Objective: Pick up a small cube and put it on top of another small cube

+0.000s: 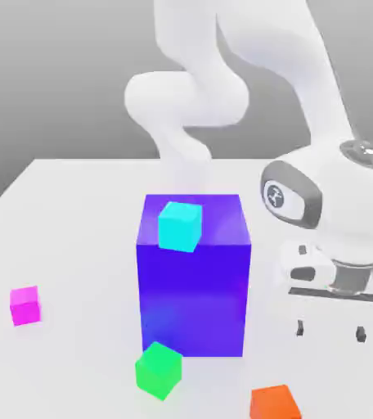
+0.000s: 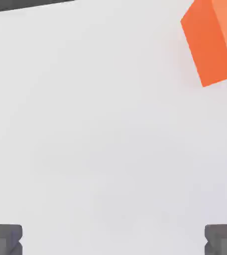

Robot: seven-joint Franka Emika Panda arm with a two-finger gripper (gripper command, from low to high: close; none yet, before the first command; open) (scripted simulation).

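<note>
A small cyan cube (image 1: 180, 226) rests on top of a large blue-purple block (image 1: 194, 274) in the middle of the table. A small green cube (image 1: 158, 370) lies at the front of that block. A small orange cube (image 1: 275, 403) (image 2: 212, 40) sits near the front edge, and a small magenta cube (image 1: 24, 305) is at the exterior view's left. My gripper (image 1: 330, 331) (image 2: 113, 239) hovers above the table to the right of the big block, behind and right of the orange cube. It is open, with nothing between its dark fingertips (image 2: 5, 238).
The white table (image 1: 75, 245) stretches wide on the exterior view's left and behind the block. The robot's white arm (image 1: 222, 82) rises behind the block and curves over to the right side.
</note>
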